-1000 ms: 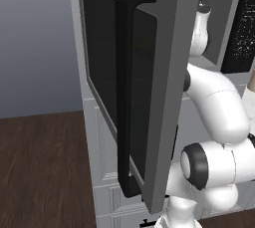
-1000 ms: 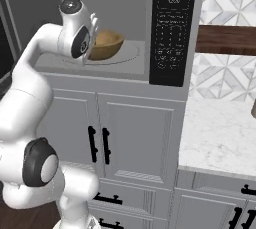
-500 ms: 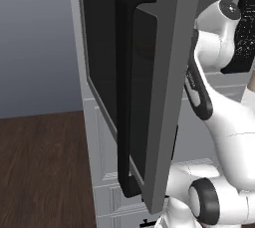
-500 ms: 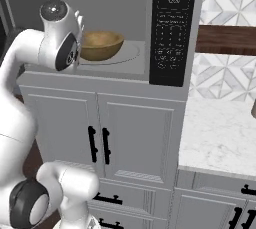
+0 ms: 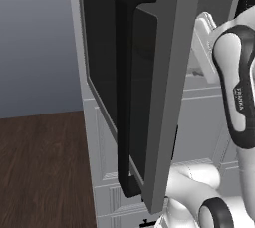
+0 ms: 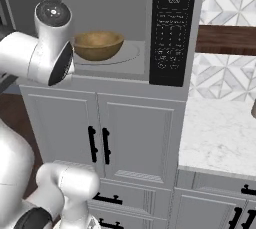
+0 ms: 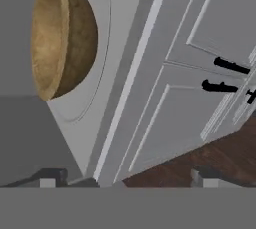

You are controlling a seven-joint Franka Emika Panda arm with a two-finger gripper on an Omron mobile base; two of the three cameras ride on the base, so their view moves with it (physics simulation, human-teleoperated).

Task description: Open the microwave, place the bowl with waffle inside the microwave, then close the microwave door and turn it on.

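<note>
**Bowl is in, door is wide open: the swing-shut is where trouble waits**

Left base view: the microwave door [image 5: 144,87] stands swung far out toward the camera, its tall black handle [image 5: 127,92] facing us and its edge close in front of the white arm [image 5: 239,97]. The risk here, as I judge it, is the arm itself: it sits between the open door and the oven, so a push on the door from the wrong side, or an elbow left in the opening, would jam the door against the robot instead of closing it.

Right base view: the bowl [image 6: 98,45] sits inside the microwave [image 6: 120,28] on the round glass plate [image 6: 127,53], nothing touching it. The control strip [image 6: 172,28] is on the right edge. The bowl looks well back from the front lip, so the door should clear it; a knock from the arm's nearby joint could still slide it forward.

Hand view: the gripper [image 7: 125,179] has its fingertips [image 7: 48,178] spread wide with nothing between them, looking past the bowl [image 7: 60,35] and down the white cabinet fronts [image 7: 200,73]. With the jaws this wide, a careless sweep could snag the oven's front edge.
</note>
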